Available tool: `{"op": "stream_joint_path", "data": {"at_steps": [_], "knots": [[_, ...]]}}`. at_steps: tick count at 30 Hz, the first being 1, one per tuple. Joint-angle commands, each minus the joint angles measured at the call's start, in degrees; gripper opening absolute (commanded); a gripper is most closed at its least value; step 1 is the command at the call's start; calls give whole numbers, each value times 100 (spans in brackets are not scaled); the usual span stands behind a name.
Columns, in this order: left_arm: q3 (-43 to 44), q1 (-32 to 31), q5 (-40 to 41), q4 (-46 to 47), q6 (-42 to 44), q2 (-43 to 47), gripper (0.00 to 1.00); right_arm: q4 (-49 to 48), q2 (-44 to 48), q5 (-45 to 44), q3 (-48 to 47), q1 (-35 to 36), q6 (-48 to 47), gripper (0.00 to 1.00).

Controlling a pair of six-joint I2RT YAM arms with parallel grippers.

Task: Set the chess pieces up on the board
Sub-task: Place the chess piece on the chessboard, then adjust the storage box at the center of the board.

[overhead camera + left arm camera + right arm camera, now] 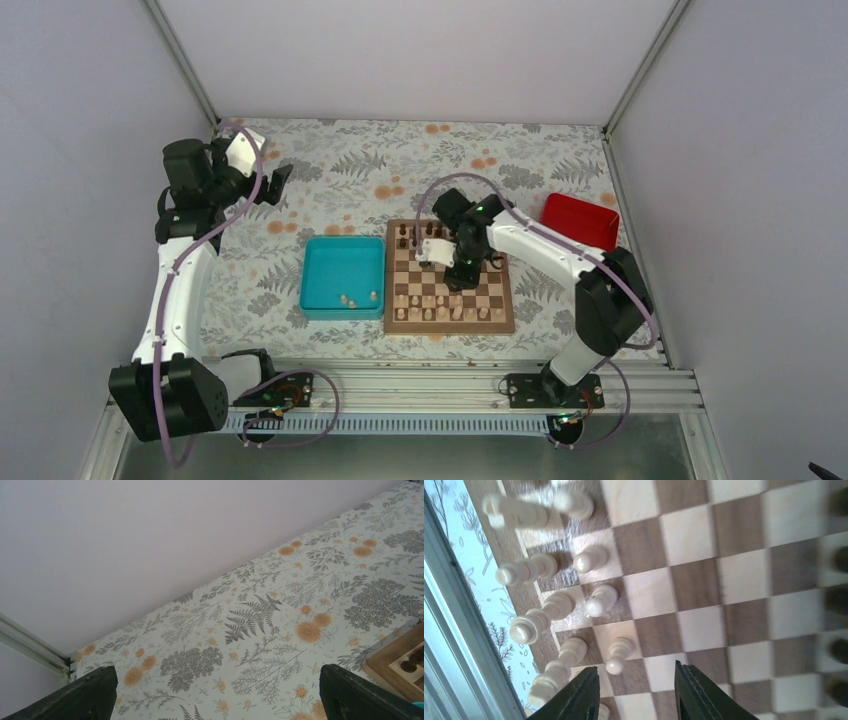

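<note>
Beige chess pieces (596, 600) are ranged on near rows of the board (500, 322); three lie in the teal tray (320, 250), left of the empty, part-open right fingers (696, 695); the left fingers (350, 690) are spread wide, farther off.

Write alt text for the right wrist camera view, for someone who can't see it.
The right gripper hangs open just above a wooden chessboard, a pale pawn standing free beside it. More pale chess pieces stand in two rows along the board's edge at left; dark pieces blur at right.
</note>
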State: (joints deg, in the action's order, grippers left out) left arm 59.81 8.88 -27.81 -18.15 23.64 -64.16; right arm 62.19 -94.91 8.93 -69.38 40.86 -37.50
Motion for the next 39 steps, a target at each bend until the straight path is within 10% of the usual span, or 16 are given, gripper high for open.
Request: {"op": "stream_joint_path", "data": {"at_steps": [1,8,14,18,39], "knots": [[250,13,-236,-37,223,-273,100,39,420,26,-554,-131,-76,41],[644,-1,271,-278,917,-1129,85,29,-486,-77,-2101,-73,-62,41],[650,8,766,-594,1708,-1664,40,130,-1731,-246,-3595,94,165,8],[379,8,771,-694,2061,-1740,3,247,-2369,-317,-4098,355,271,4],[-528,778,1046,-584,2519,-1475,2,94,-3592,-601,-4415,1068,440,4]]}}
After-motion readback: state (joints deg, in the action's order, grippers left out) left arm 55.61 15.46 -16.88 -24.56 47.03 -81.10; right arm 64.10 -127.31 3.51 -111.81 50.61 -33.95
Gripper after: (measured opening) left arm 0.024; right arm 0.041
